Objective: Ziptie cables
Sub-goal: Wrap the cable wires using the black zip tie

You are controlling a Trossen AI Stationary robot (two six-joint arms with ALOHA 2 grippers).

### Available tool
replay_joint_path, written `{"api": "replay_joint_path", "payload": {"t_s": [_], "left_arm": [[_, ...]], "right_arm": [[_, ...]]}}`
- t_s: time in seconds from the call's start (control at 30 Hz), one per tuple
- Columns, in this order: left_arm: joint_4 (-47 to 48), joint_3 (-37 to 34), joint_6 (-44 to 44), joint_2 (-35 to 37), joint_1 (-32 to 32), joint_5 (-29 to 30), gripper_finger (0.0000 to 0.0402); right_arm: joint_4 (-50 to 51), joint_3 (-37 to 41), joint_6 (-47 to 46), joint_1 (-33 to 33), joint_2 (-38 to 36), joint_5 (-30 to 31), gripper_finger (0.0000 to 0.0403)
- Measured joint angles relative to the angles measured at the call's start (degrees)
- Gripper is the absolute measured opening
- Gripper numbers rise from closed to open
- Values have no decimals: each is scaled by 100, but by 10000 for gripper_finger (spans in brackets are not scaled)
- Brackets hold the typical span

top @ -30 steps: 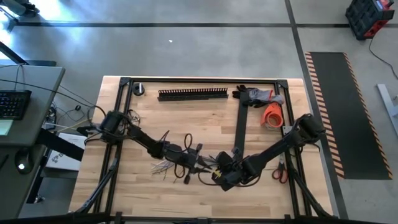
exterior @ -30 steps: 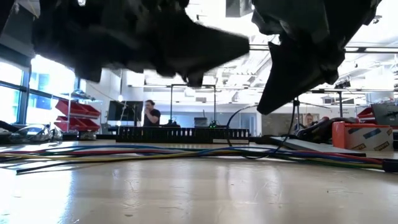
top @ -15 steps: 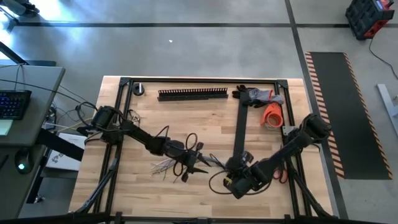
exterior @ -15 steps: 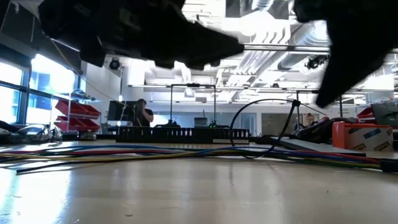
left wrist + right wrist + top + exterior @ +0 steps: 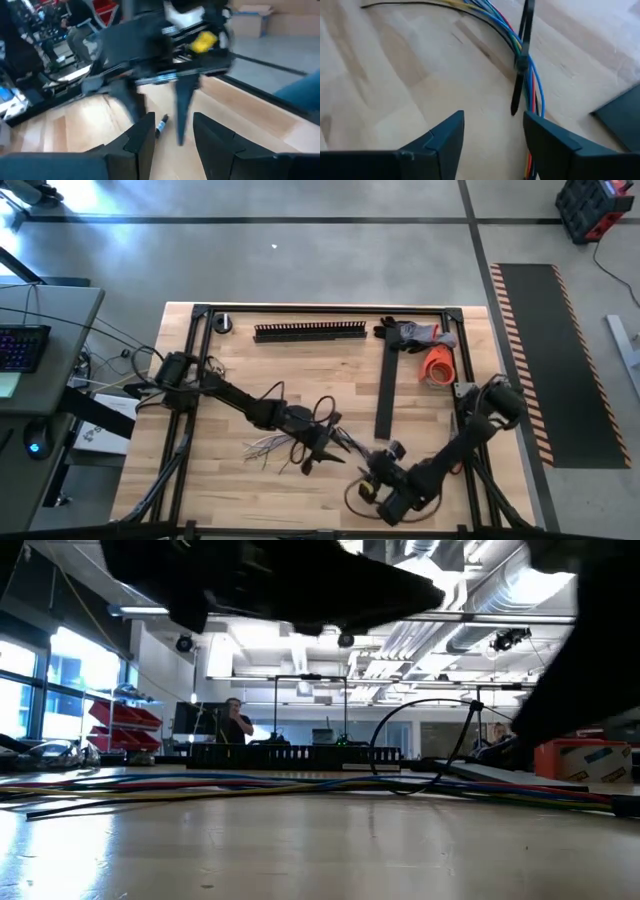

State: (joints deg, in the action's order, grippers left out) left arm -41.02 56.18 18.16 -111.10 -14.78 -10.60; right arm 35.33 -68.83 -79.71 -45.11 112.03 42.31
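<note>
While the cables (image 5: 522,47) are lying on the tabletop (image 5: 395,85) with a black ziptie (image 5: 520,65) around them, both arms are blocking the low view; right gripper (image 5: 492,140) and left gripper (image 5: 172,137) are hovering with jaws open, empty.

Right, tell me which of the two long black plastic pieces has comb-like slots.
The black slotted plastic duct lying crosswise along the table's far edge. The flat black plastic cover strip, running front to back, is smooth.
</note>
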Motion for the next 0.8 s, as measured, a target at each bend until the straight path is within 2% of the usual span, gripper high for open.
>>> {"api": "replay_joint_path", "payload": {"t_s": [0.13,0.3,0.47,0.57,0.7,0.8], "left_arm": [[373,503,-52,-376,20,-118,118],[946,1025,227,-678,-25,-103,118],[1491,1372,265,-729,160,-70,118],[1798,1499,383,-729,290,-125,118],[2183,1556,602,-755,468,-686,118],[2314,1554,645,-772,551,-982,118]], "right_arm": [[149,6,-121,-159,221,578,157],[120,6,-6,-102,352,718,121],[65,6,-21,-100,348,1284,86],[76,6,9,-53,348,1250,58],[42,6,220,-13,348,1249,12],[43,6,255,9,348,1276,6]]}}
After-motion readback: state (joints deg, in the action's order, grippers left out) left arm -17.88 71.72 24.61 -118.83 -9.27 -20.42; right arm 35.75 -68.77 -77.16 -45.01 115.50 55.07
